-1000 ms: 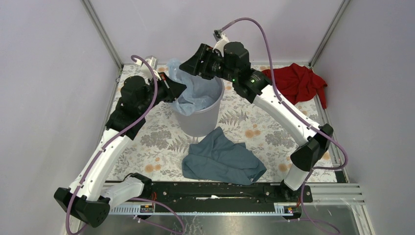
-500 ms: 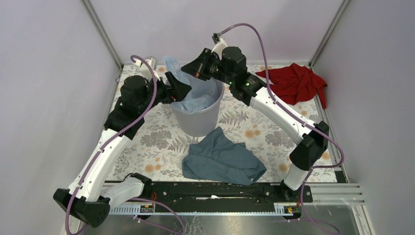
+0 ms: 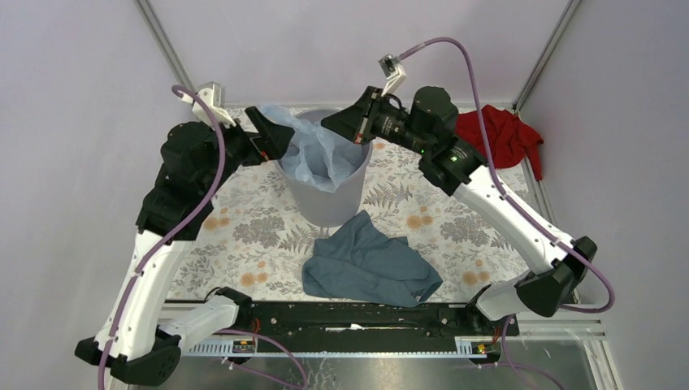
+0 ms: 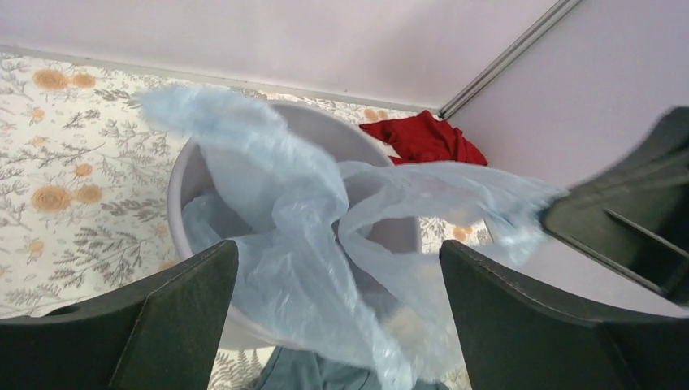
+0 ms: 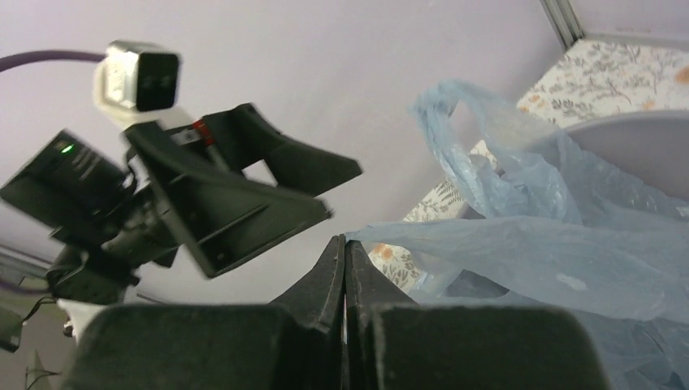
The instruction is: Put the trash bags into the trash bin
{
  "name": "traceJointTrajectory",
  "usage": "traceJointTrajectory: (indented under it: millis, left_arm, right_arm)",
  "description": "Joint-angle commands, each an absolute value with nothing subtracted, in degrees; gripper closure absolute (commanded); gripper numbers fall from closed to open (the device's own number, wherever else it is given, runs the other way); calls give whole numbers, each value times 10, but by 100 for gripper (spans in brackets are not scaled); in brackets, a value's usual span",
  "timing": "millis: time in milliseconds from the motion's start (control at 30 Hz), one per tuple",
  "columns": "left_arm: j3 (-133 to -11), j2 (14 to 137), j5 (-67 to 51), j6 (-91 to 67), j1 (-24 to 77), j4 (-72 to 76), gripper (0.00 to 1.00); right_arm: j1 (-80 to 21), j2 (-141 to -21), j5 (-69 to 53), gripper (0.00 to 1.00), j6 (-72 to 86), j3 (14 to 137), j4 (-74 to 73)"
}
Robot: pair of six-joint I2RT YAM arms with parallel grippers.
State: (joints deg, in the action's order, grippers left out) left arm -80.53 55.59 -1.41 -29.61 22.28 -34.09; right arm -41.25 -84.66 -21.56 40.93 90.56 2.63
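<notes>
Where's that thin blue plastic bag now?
From above, the trash bag hangs partly inside the grey trash bin at far centre, between the open left gripper and the right gripper, which pinches its edge.

The trash bag is seen as translucent pale blue, the trash bin as plain light grey. A slate-blue cloth is shown at lower centre, a red cloth at upper right. The table is printed with grey leaves and orange flowers.

Pale-blue trash bag sits partly inside the upright grey trash bin, apparently overhanging its rim.
</notes>
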Motion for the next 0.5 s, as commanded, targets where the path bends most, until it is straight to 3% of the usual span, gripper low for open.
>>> traceJointTrajectory:
  millis: [0,200,367,467]
  left_arm:
    - [-834,614,-30,-309,220,-304,1]
    - [-856,663,48,-318,220,-286,5]
    - [-881,688,96,-320,220,-322,17]
    - [-883,695,113,-296,220,-318,32]
  right_arm:
    - [-408,-818,-236,100,376,897,51]
    - [-405,-801,-232,100,365,884,54]
    - [-404,-793,-220,100,350,882,38]
    - [-403,-782,-217,100,335,873,31]
